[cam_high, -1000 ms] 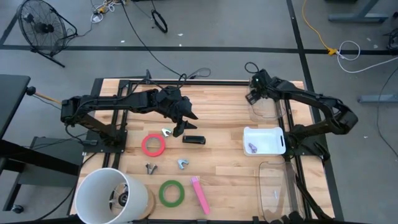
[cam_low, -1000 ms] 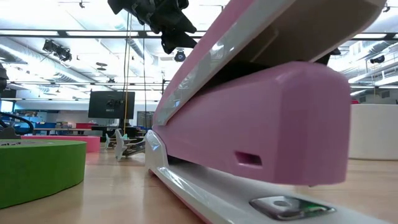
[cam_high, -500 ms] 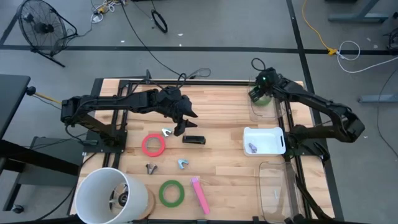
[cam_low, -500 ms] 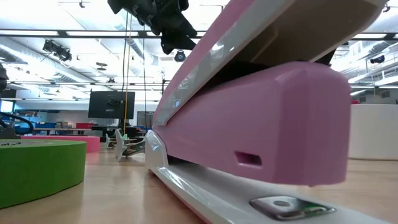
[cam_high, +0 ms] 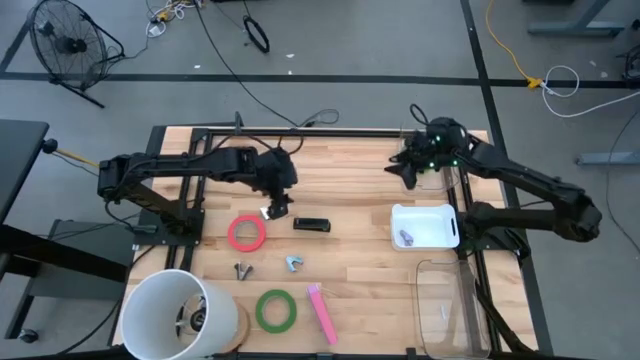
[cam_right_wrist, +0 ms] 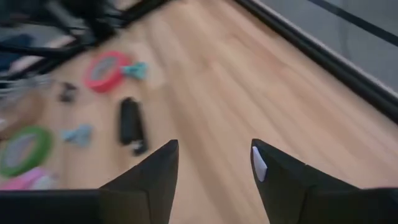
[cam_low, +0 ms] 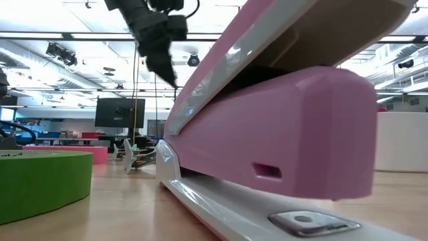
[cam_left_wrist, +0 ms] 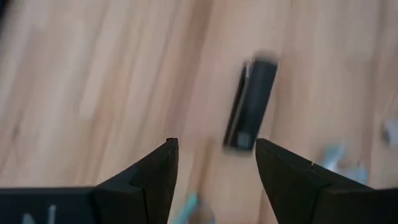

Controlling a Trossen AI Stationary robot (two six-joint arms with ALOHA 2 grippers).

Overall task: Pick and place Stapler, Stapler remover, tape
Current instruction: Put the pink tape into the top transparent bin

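Note:
A black stapler [cam_high: 311, 225] lies on the wood table, right of the red tape [cam_high: 246, 233]. A pink stapler [cam_high: 321, 312] and a green tape [cam_high: 275, 310] lie near the front edge. Three staple removers lie flat on the table: one [cam_high: 268, 212] by the red tape, and two [cam_high: 243, 270] [cam_high: 293, 263] nearer the front. My left gripper [cam_high: 278, 207] hangs open above the remover by the red tape, tipped down, with the black stapler [cam_left_wrist: 252, 102] ahead of its fingers. My right gripper [cam_high: 398, 167] is open in the air at the far right, facing the table's left.
A white tray [cam_high: 440, 213] at the right holds a small object [cam_high: 405, 237]. Clear containers stand by it at the far right [cam_high: 432, 178] and near right [cam_high: 445, 300]. A large white cylinder [cam_high: 175, 312] stands at the front left corner. Bare wood lies in the table's middle.
My left gripper has tipped down and shifted slightly toward the table's left, its fingers still apart. My right gripper has risen from the far right container and turned toward the table's left, while its arm has swung outward to the right. No object has moved.

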